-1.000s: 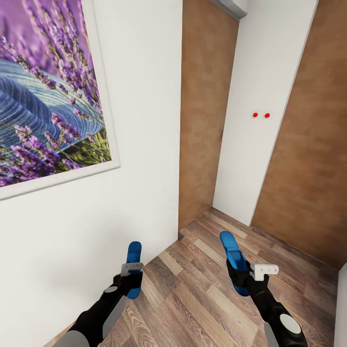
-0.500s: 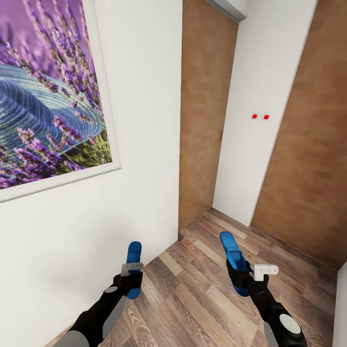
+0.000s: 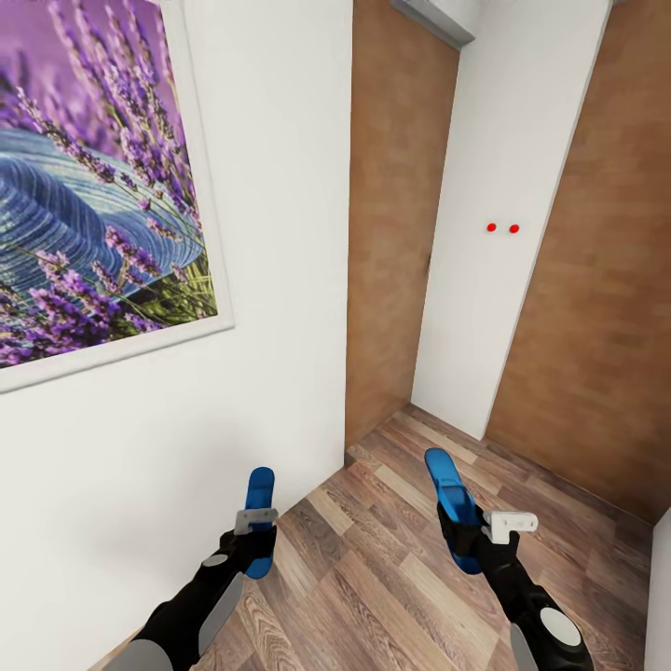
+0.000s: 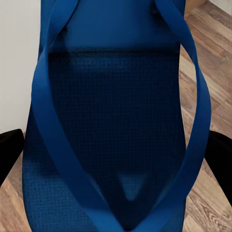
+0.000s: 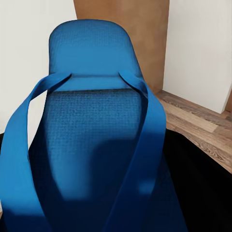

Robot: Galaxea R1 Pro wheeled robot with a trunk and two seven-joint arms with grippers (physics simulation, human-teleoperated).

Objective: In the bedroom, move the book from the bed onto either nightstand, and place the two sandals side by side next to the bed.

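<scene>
Head view first: we are carrying the two sandals, one per arm. Our left gripper (image 3: 253, 539) is clamped on the left sandal (image 3: 259, 503), which is standing nearly upright with its far end pointing up toward the wall. Our right gripper (image 3: 471, 536) is grasping the right sandal (image 3: 451, 499), which is tilting forward and slightly leftward over the floor. The two sandals are hanging well apart, both off the wood-plank floor (image 3: 373, 559).

Through the left wrist camera we are seeing the blue sole and thin straps of the left sandal (image 4: 116, 121) up close, with dark fingers (image 4: 9, 154) pressing at either edge. Through the right wrist camera the right sandal (image 5: 92, 125) is rising in front of us, straps meeting toward the gripper.

Around us, a white wall (image 3: 186, 429) is standing very near on the left, bearing a large framed lavender picture (image 3: 93, 186). Ahead, a brown wood panel (image 3: 396, 214) is meeting a white panel (image 3: 503, 186) marked by two small red dots (image 3: 501, 227). Another brown panel (image 3: 606, 308) is closing the right side.
</scene>
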